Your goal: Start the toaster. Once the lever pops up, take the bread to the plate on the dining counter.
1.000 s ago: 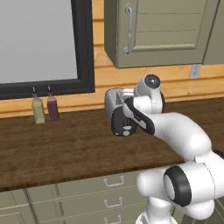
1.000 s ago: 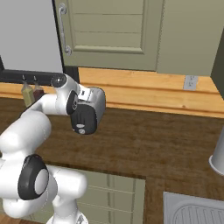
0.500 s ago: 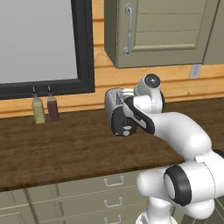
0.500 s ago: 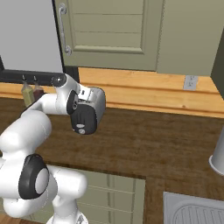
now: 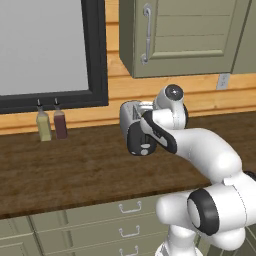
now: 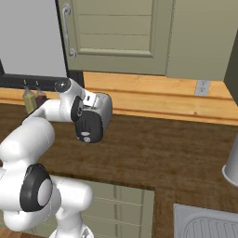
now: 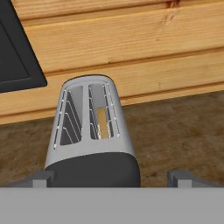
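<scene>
The chrome toaster (image 7: 89, 131) stands on the dark wooden worktop (image 5: 75, 170) close to the wood-panelled wall, its black end face (image 6: 90, 126) turned toward me. A tan slice of bread (image 7: 103, 123) sits down in its right-hand slot; the other slot is empty. A small pale tab, the lever (image 6: 85, 138), shows low on the black face. My gripper (image 7: 113, 179) hovers above the toaster's near end, open wide, one fingertip on each side of the black end and touching nothing. The plate and the dining counter are out of view.
Two small bottles (image 5: 44, 125) (image 5: 60, 123) stand by the wall to the toaster's left, under a dark-framed window. A wall cabinet (image 5: 190, 35) hangs overhead. A sink (image 6: 204, 223) and a pale vessel (image 6: 231, 167) lie to the right. Drawers run below the worktop.
</scene>
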Available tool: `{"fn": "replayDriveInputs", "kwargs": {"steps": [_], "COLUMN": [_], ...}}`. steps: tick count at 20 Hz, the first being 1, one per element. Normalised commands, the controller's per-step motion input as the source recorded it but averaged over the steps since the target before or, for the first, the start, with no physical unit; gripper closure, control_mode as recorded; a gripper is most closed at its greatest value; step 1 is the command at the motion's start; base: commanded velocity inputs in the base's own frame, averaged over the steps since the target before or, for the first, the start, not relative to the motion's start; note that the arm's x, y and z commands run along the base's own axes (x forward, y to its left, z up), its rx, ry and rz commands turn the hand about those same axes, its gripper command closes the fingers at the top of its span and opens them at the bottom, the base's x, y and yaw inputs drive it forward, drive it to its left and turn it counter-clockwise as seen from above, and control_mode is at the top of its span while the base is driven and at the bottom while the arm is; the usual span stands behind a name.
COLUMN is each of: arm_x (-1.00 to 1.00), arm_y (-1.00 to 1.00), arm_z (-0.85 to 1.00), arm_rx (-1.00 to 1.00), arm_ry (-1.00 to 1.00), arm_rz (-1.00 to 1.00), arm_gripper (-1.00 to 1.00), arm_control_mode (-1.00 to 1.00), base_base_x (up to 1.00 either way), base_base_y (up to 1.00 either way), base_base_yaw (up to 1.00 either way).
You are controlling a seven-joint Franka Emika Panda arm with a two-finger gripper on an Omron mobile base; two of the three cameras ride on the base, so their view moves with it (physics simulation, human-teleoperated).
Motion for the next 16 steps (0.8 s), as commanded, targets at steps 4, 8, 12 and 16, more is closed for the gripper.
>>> {"fn": "replayDriveInputs", "kwargs": {"steps": [4,8,12,16], "arm_x": [0.00,0.00,0.00,0.00], "arm_y": [0.00,0.00,0.00,0.00], "arm_z": [0.00,0.00,0.00,0.00], "arm_rx": [0.00,0.00,0.00,0.00], "arm_ry": [0.00,0.00,0.00,0.00], "arm_rz": [0.00,0.00,0.00,0.00], "arm_gripper": [-1.00,-1.00,-1.00,-1.00], "arm_control_mode": [-1.00,-1.00,-1.00,-1.00], "base_base_x": [0.00,0.00,0.00,0.00], "base_base_y": [0.00,0.00,0.00,0.00], "base_base_yaw": [0.00,0.00,0.00,0.00]}}
